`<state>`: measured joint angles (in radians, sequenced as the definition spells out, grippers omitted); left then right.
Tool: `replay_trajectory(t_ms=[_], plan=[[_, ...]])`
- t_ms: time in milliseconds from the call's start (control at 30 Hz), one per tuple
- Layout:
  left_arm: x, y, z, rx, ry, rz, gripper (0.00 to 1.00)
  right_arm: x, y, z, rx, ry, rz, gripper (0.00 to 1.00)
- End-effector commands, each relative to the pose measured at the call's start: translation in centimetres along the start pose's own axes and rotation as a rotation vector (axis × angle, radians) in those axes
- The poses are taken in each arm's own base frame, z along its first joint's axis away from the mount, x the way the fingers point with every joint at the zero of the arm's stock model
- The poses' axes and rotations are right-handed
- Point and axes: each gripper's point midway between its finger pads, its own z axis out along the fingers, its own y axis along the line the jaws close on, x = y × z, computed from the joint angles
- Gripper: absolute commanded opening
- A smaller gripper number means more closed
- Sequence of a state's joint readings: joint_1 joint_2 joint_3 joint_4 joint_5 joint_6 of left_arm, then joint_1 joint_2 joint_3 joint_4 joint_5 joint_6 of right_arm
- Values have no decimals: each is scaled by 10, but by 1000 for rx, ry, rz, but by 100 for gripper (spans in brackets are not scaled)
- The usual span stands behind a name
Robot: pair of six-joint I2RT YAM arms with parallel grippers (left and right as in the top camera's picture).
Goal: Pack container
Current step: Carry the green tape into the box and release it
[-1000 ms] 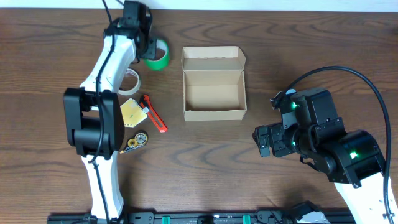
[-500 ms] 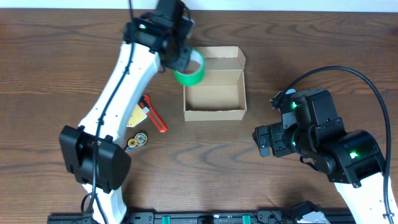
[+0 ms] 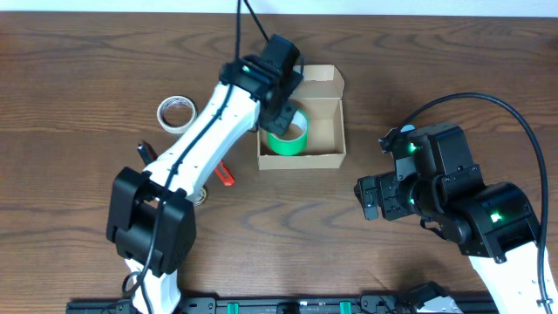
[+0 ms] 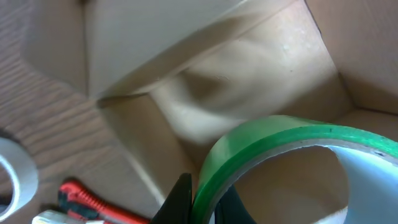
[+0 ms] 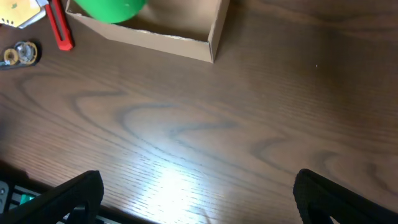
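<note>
Table point(image 3: 70, 87) w/ box point(image 3: 301, 160), white tape point(image 3: 175, 113), cutter point(image 3: 227, 175)

We find the container point(image 3: 301, 122) mid-table, its lid flap at twelve o'clock, with the tape roll point(image 3: 289, 138) pinched in the left gripper point(image 3: 279, 120) within its nine o'clock half. A loose roll point(image 3: 175, 113) lies well apart at the container's nine o'clock. A cutter point(image 3: 227, 176) sits near its eight o'clock corner, and the right gripper point(image 3: 370, 199) is off at four o'clock.

No word, label or number reads anywhere before me; the container point(image 3: 318, 160) and the green tape roll point(image 3: 288, 136) show plain faces.
</note>
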<state>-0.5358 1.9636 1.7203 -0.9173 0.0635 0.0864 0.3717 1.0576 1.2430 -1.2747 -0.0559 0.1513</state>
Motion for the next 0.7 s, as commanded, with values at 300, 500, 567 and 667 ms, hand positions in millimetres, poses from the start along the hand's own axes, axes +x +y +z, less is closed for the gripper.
replay_trajectory(t_ms=[300, 500, 567, 667], plan=[[-14, 20, 17, -107, -86, -20, 6, 0, 2, 0, -7, 1, -16, 99], [-6, 23, 29, -124, -78, -19, 6, 0, 2, 0, -7, 1, -16, 99], [-2, 27, 32, -151, -68, -20, 6, 0, 2, 0, -7, 1, -16, 99], [-2, 28, 33, -155, -72, -20, 5, 0, 2, 0, -7, 1, -16, 99]])
